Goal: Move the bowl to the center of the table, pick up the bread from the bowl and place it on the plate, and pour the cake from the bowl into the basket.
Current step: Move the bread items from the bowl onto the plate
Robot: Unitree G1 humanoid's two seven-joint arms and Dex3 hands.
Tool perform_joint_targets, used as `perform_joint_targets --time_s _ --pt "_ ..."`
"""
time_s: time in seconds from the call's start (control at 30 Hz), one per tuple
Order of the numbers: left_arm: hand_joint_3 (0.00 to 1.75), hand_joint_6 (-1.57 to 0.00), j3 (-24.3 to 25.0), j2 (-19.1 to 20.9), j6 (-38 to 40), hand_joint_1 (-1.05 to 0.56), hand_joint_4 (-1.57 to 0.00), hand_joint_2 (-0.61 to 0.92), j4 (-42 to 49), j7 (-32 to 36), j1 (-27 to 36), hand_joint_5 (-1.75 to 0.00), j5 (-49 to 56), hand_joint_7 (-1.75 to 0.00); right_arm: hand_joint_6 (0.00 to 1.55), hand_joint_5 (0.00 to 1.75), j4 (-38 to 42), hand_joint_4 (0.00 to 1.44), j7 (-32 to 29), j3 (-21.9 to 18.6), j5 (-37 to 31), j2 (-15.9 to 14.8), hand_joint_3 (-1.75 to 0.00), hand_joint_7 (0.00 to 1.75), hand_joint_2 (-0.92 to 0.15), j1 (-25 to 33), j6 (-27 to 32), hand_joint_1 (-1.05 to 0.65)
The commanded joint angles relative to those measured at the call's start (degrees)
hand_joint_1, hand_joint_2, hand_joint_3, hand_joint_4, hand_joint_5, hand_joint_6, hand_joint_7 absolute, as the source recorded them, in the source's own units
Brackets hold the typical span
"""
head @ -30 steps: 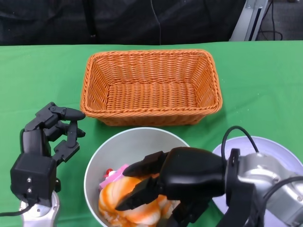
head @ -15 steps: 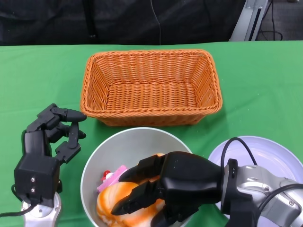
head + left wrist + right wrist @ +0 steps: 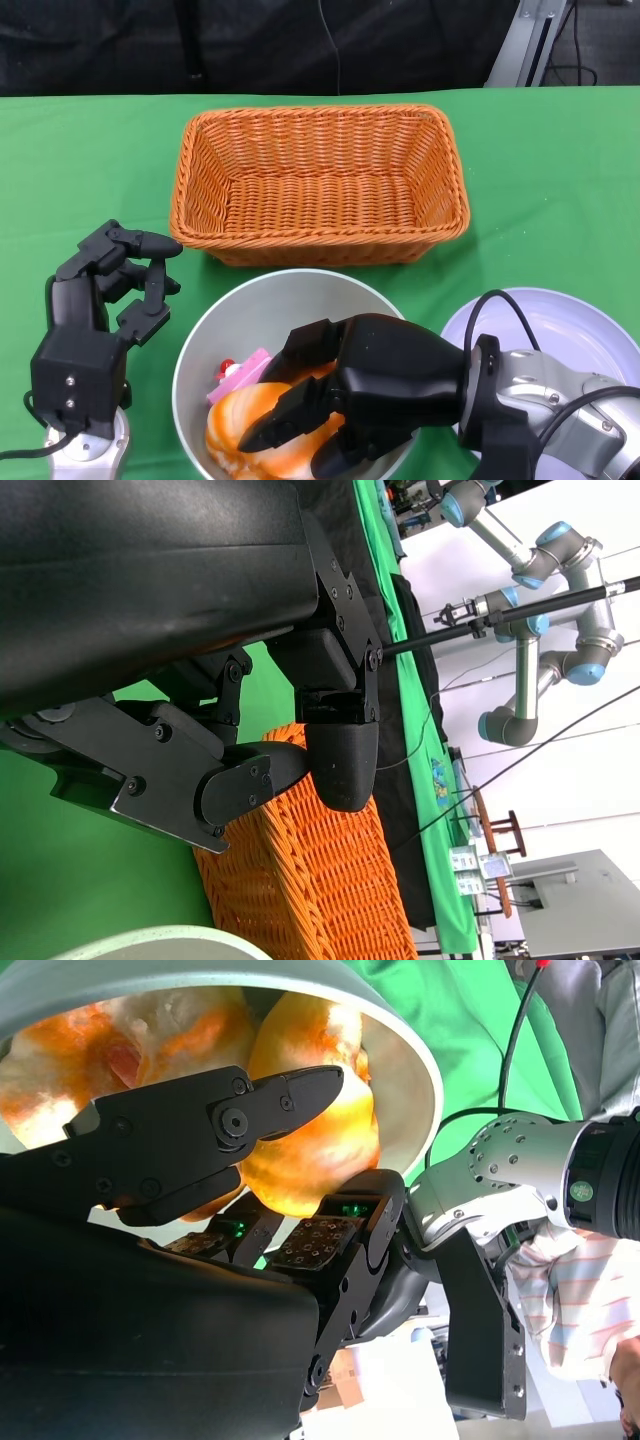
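Bread (image 3: 262, 428) between right hand (image 3: 375, 385) fingers (image 3: 200, 1130)

Head view: we look steeply down on green-clothed table (image 3: 90, 160), facing far edge. Right wrist view: very near, under rim of round grey plastic bowl (image 3: 405, 1050), shared with head view. Left wrist view: close, sideways, sharing orange woven wicker basket (image 3: 320, 880) with head view.

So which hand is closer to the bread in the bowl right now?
The right hand: it is down in the bowl with its fingers around the bread. The left hand is outside the bowl, beside its rim, holding nothing.
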Motion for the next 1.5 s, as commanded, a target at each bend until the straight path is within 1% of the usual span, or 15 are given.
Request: perform_joint_targets --time_s 0.03,0.23,0.33,0.4,0.57,0.6,0.63,0.7,0.77,0.83,0.87,0.97,1.2,1.3,1.5 --pt "0.8 -0.85 0.2 1.1 -0.8 -0.1 -0.77 0.71 0.1 -0.2 0.5 -1.42 -0.2 -1.11 1.02 0.66 1.6 0.94 0.5 0.5 -0.7 -0.5 0.0 0.02 -0.9 0.1 -0.3 -0.2" --pt "0.8 -0.85 0.1 1.4 -1.0 -0.11 -0.77 0.72 0.5 0.0 0.5 -1.42 0.2 -1.11 1.03 0.7 1.6 0.91 0.4 0.4 -0.7 -0.4 0.0 0.01 -0.91 0.1 -0.1 -0.19" --pt "0.8 -0.85 -0.1 1.5 -1.2 -0.1 -0.77 0.72 0.7 -0.1 0.5 -1.42 0.3 -1.11 1.03 0.71 2.8 0.91 -0.9 0.1 0.0 0.2 0.0 0.01 -0.9 0.2 -1.0 -0.18" --pt "0.8 -0.85 -0.1 1.6 -1.2 -0.1 -0.77 0.72 0.9 0.0 0.4 -1.42 0.4 -1.11 1.06 0.83 4.0 0.9 -2.7 -0.2 0.4 0.8 0.0 0.02 -0.9 0.1 -2.3 -0.18" --pt "0.81 -0.85 -0.1 1.9 -1.9 -0.1 -0.78 0.72 1.7 -0.5 0.1 -1.42 0.2 -1.11 1.11 0.99 7.2 0.87 -7.9 -1.3 0.2 2.2 -0.01 0.02 -0.92 -0.7 -5.8 -0.2" --pt "0.81 -0.85 -0.1 2.0 -2.1 -0.1 -0.77 0.72 1.9 -0.5 0.1 -1.42 0.4 -1.11 1.11 1.12 7.7 0.82 -8.5 -1.4 0.2 2.4 -0.02 0.02 -0.92 -0.9 -6.2 -0.21" --pt "0.8 -0.84 -0.1 2.1 -2.4 -0.11 -0.76 0.73 2.1 -0.5 0.1 -1.43 0.4 -1.12 1.11 1.18 8.0 0.8 -8.8 -1.5 0.2 2.5 -0.02 0.02 -0.92 -1.1 -6.4 -0.21" --pt "0.77 -0.83 0.0 2.2 -2.8 -0.11 -0.76 0.75 2.5 -0.8 0.0 -1.43 0.2 -1.13 1.12 1.26 8.4 0.77 -9.2 -1.9 0.5 2.8 -0.03 0.02 -0.92 -1.3 -6.8 -0.21" --pt "0.75 -0.83 0.1 2.3 -3.2 -0.11 -0.76 0.76 3.0 -1.0 -0.2 -1.43 0.1 -1.14 1.12 1.29 8.9 0.75 -9.0 -2.2 1.2 3.1 -0.03 0.02 -0.92 -1.3 -7.1 -0.21" --pt "0.74 -0.82 0.2 2.3 -3.4 -0.11 -0.76 0.77 3.3 -1.1 -0.3 -1.43 0.0 -1.14 1.13 1.36 9.6 0.73 -9.3 -2.7 1.7 3.6 -0.01 0.03 -0.92 -1.2 -7.8 -0.2" --pt "0.74 -0.83 0.1 2.4 -3.5 -0.11 -0.76 0.77 3.4 -1.1 -0.3 -1.43 0.1 -1.14 1.13 1.37 10.0 0.73 -9.6 -3.0 1.8 3.9 -0.01 0.03 -0.91 -1.3 -8.1 -0.2" --pt "0.73 -0.82 0.0 2.9 -4.5 -0.11 -0.77 0.77 4.2 -0.8 -0.5 -1.42 0.7 -1.14 1.14 1.3 10.5 0.76 -10.5 -3.8 1.7 4.4 0.0 0.03 -0.91 -1.3 -8.5 -0.21" --pt "0.75 -0.83 0.1 3.1 -4.9 -0.12 -0.8 0.76 5.0 -1.1 -0.8 -1.39 0.5 -1.12 1.14 1.21 10.9 0.79 -10.1 -4.9 2.8 5.0 -0.02 0.03 -0.92 -1.2 -8.4 -0.22" --pt "0.76 -0.83 0.5 2.7 -5.3 -0.12 -0.79 0.76 5.4 -2.0 -0.8 -1.39 -0.6 -1.11 1.16 1.17 12.3 0.83 -12.4 -5.8 2.7 5.8 -0.01 0.03 -0.91 -1.4 -10.2 -0.21" --pt "0.73 -0.84 0.8 2.3 -6.1 -0.14 -0.79 0.77 6.2 -2.3 -0.9 -1.36 -1.4 -1.1 1.17 1.23 13.6 0.82 -16.0 -7.8 2.2 6.7 0.0 0.03 -0.91 -2.2 -10.9 -0.21"
